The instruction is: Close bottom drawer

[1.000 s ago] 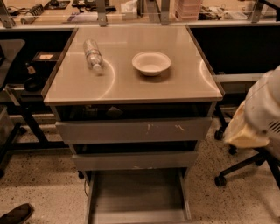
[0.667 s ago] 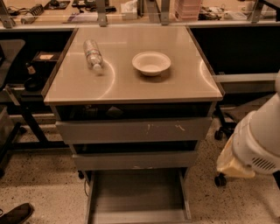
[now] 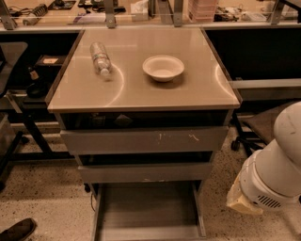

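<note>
Bottom drawer (image 3: 148,209) is left pulled out, low at the near side. Gripper's below the white arm (image 3: 277,174) at near right, but spread or shut can't be told. Front lip should probably be pushed centred, straight back.

Plastic bottle (image 3: 100,58) lying on cabinet top (image 3: 141,92), left of white bowl (image 3: 163,68); shoe (image 3: 16,229) on floor.

Speckled floor (image 3: 42,197); cluttered workbench (image 3: 141,12) behind; office chair (image 3: 263,124) right; warm light; tool (image 3: 242,204) low right.
</note>
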You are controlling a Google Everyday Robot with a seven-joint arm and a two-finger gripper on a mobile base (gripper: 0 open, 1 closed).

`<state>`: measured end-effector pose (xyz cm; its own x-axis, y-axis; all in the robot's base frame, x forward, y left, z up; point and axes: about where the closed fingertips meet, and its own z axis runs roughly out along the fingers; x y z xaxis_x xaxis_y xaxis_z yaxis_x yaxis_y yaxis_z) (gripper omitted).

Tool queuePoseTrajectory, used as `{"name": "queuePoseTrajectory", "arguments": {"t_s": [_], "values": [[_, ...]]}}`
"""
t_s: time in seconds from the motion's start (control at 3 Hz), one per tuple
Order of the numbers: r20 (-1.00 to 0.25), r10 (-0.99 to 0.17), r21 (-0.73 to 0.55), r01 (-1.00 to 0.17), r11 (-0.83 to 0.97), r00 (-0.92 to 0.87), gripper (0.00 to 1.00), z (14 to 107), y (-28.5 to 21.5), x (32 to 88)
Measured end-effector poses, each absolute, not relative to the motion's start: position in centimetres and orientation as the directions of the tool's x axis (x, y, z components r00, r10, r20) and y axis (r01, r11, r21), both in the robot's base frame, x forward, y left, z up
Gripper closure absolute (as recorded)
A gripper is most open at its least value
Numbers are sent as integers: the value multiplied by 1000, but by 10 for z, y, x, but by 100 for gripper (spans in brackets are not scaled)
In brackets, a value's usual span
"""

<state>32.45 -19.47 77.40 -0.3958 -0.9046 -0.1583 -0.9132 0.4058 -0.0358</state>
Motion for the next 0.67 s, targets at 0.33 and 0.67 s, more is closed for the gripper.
{"name": "queuePoseTrajectory", "arguments": {"t_s": [0.33, 0.67], "values": [[-162, -893, 38, -907, 420, -421, 100, 734, -190, 313], [-131, -876, 111, -884, 453, -465, 100, 669, -184, 296]]}}
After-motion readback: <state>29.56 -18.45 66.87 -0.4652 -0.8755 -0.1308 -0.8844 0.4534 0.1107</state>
